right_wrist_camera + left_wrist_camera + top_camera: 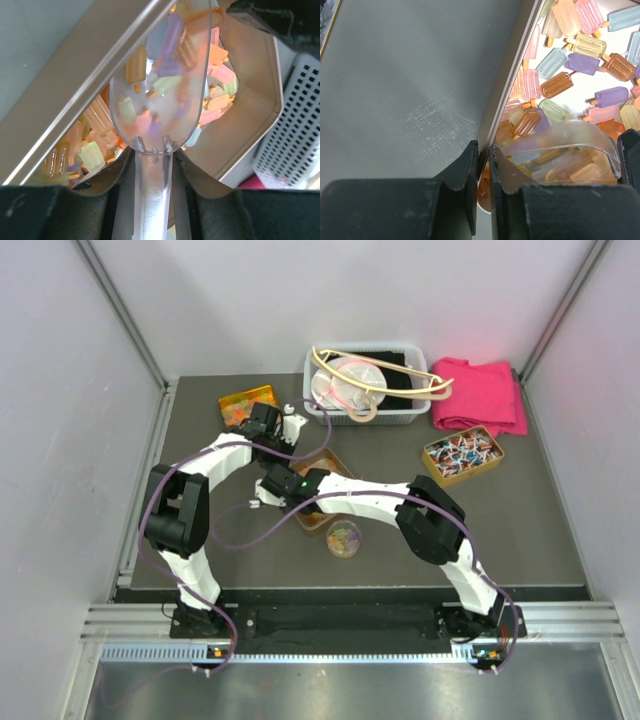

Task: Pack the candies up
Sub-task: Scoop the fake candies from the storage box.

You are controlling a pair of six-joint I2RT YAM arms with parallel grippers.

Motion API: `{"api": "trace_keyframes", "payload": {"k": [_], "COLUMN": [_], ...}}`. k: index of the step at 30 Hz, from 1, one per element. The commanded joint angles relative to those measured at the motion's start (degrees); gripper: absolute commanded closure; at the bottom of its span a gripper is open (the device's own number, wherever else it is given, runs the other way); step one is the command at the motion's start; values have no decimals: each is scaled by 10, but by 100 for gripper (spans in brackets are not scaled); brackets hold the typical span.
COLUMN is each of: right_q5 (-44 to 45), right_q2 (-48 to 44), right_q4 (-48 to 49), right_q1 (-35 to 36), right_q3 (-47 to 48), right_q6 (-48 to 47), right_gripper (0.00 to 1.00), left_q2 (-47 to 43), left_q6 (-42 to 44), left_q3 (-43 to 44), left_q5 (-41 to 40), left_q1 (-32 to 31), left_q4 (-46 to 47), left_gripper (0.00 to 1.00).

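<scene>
I have the left arm folded at the near left and reaching far-right, left gripper pinched narrow on a tray wall. The right arm bends left across the middle, right gripper clamped on a scoop handle

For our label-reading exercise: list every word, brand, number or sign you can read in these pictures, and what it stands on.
No text can be read.
The candies, the scoop and the candy tray show none.
Any print on the wrapped sweets is too small to make out.
</scene>
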Motion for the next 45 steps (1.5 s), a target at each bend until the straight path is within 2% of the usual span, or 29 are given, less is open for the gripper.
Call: {"api": "trace_keyframes", "payload": {"k": [1,11,22,34,45], "right_q5": [-141,-209,-253,-220,-176], "right_q2": [-27,-119,-160,-183,-197], "right_q4": [40,131,152,134,156], "right_q1": [-9,-42,-74,-96,-124], "right_q3": [-45,-127,-153,-150,-165], "right_q6": [30,67,77,20,38], "right_gripper": [100,100,100,100,100], "left_q2": [-11,-5,5,5,6], "left_q6": [-31,-31,-35,-33,-33], "left_q3": [-1,-1,0,-2,-4], "left_q5": [-26,-32,-22,-27,-34], "left_q1": [2,3,29,31,31], "left_q4": [28,28,32,38,41], "left_gripper": [100,100,100,100,100]}}
